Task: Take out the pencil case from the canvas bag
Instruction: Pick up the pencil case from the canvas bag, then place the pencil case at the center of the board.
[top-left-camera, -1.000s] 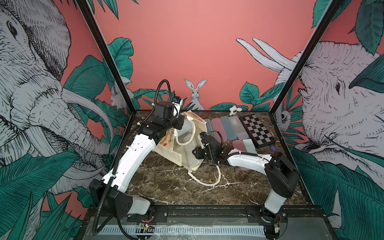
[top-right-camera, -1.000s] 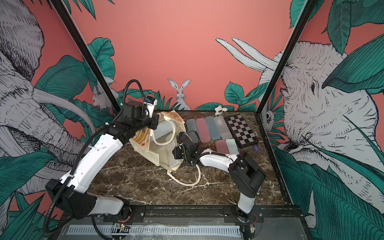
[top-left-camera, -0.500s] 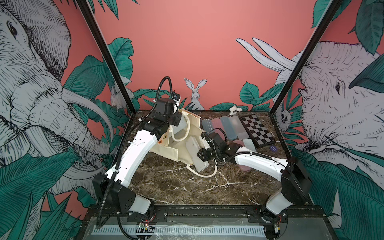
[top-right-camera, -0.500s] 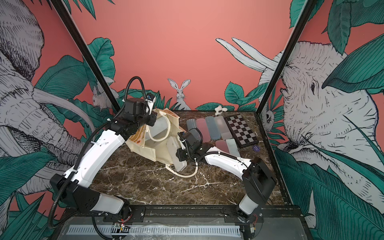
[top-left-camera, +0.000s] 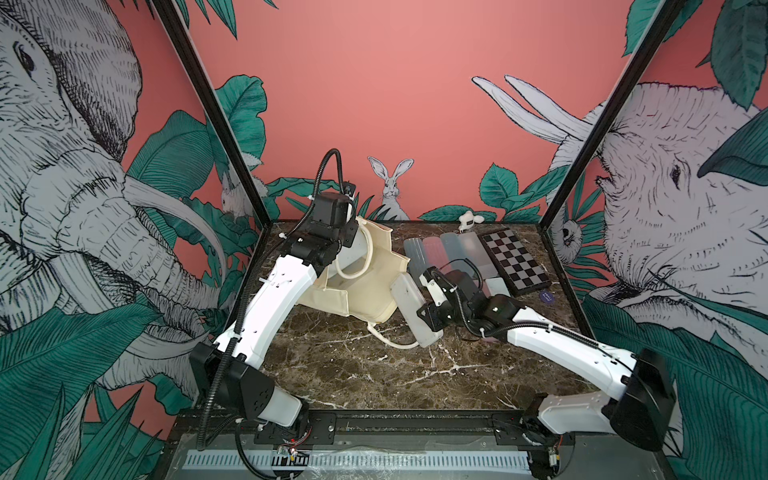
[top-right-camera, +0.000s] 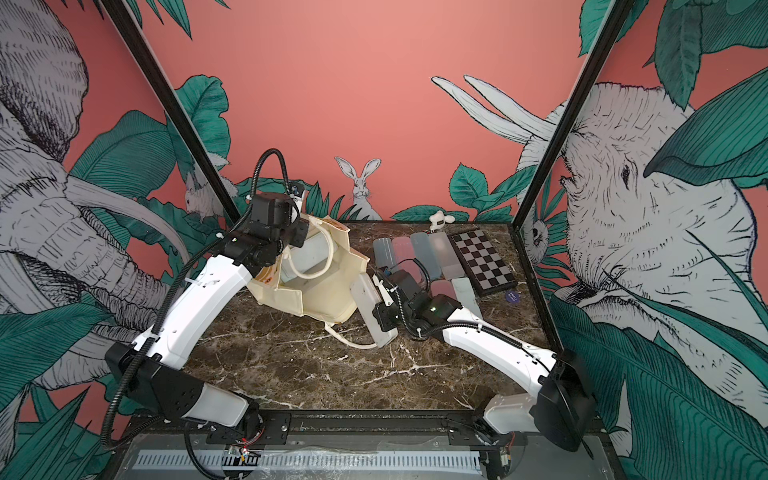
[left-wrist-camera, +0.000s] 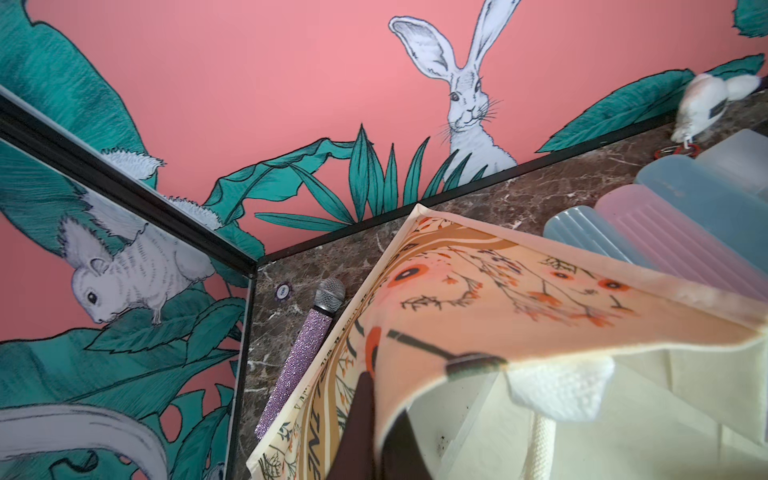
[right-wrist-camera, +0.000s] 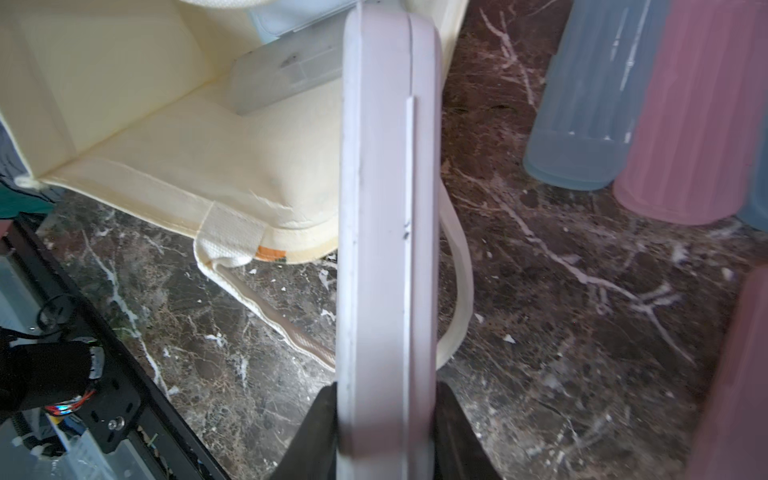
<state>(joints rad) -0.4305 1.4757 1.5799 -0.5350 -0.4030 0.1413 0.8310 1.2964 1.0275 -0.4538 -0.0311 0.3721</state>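
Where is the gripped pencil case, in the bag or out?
Out: the right gripper clamps the pencil case beside the bag, its whole length outside the mouth.

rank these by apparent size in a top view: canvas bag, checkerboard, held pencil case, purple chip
1. canvas bag
2. checkerboard
3. pencil case, held off the table, so maybe flattered
4. purple chip

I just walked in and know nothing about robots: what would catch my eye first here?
The right gripper holds a long whitish pencil case just outside the mouth of the cream canvas bag lying mid-table. The left gripper pinches the bag's floral-printed rim. A row of coloured cases and a chessboard lie at the table's far right.
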